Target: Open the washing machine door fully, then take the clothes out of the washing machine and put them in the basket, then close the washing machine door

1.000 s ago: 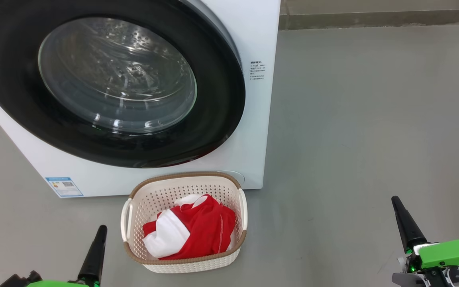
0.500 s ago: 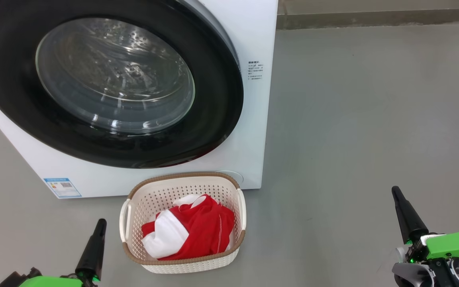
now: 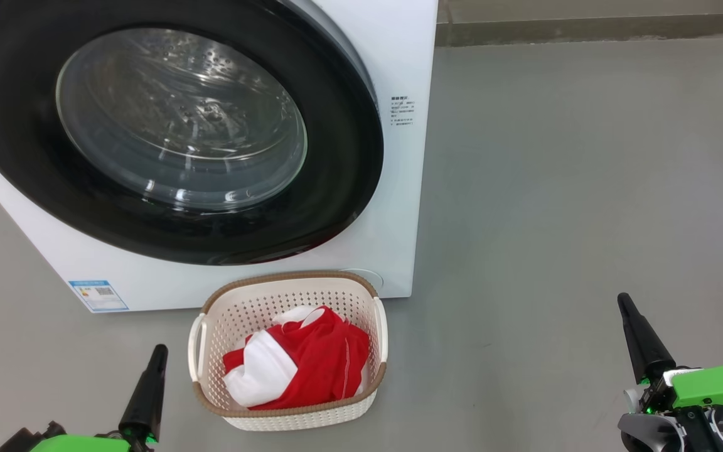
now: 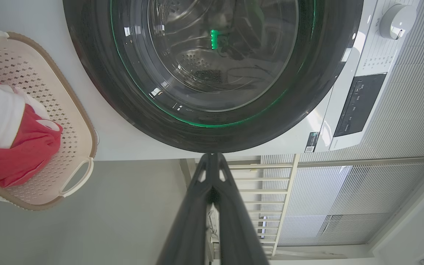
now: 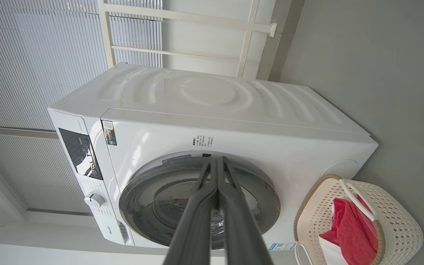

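Observation:
The white washing machine (image 3: 399, 50) (image 5: 212, 106) stands on the floor with its black-rimmed door (image 3: 167, 132) (image 4: 212, 73) (image 5: 197, 198) shut flat against the front. The red and white clothes (image 3: 299, 364) (image 4: 9, 140) (image 5: 348, 228) lie in the cream basket (image 3: 286, 292) (image 4: 64, 110) (image 5: 399, 224) in front of it. My left gripper (image 3: 159, 351) (image 4: 212, 156) is shut and empty, low to the basket's left. My right gripper (image 3: 622, 300) (image 5: 214, 159) is shut and empty, far to the right over the floor.
Grey floor (image 3: 587, 188) stretches wide to the right of the machine. A wall skirting (image 3: 587, 28) runs along the back. White slatted blinds (image 5: 31, 55) and a white frame (image 5: 182, 22) stand behind the machine. A control panel and dial (image 4: 396, 16) sit on its front.
The right gripper rose slightly and the left rose a little during the first half second, as the view shifted slightly; since then nothing has moved.

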